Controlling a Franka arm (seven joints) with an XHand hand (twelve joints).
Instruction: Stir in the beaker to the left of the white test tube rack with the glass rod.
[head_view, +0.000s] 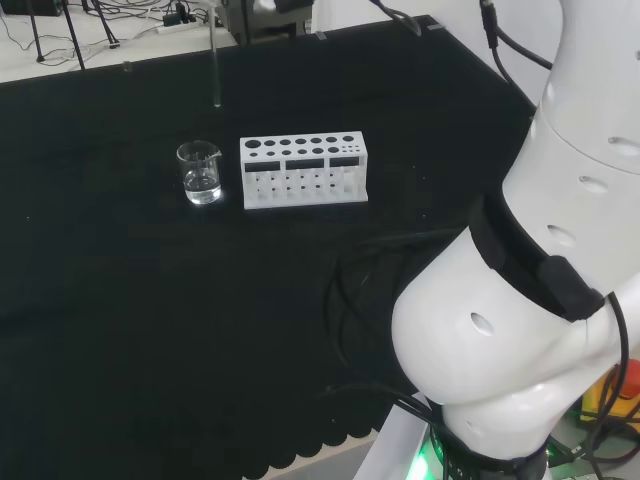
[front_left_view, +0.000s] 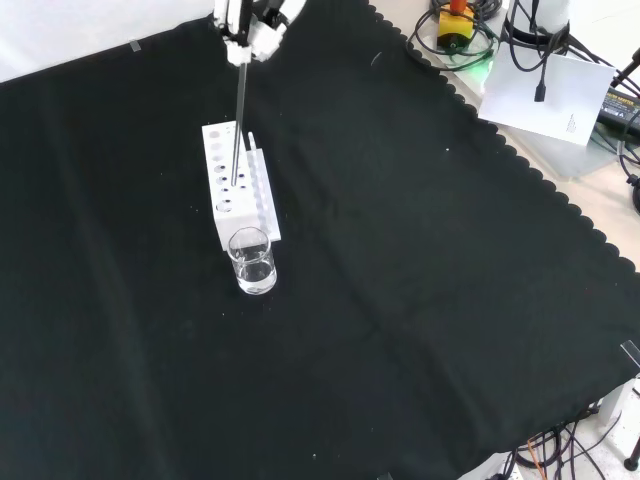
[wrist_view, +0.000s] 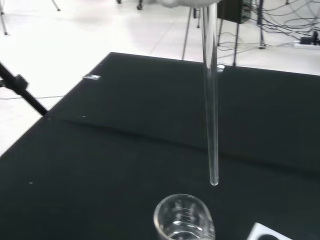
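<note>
The white test tube rack with round holes in its top is standing on the bench covered with black cloth, and I am taking it as the landmark. In the head view the small clear glass beaker, holding a little clear liquid at its bottom, is standing just beside the left end of the rack, with a narrow gap between them. In the front view the same beaker is sitting just in front of the near end of the rack. The long thin clear glass rod is hanging nearly upright in the air above the rack in the front view, and the black and white hand is gripping its upper end at the top edge of that view, with the fingers closed around it. In the head view the rod is hanging above and beyond the beaker, to the left of the rack, and its lower tip is well above the cloth. In the wrist view the rod is pointing down, and its rounded tip is staying in the air above the rim of the beaker, not yet inside it. A corner of the rack is showing just beside the beaker there.
</note>
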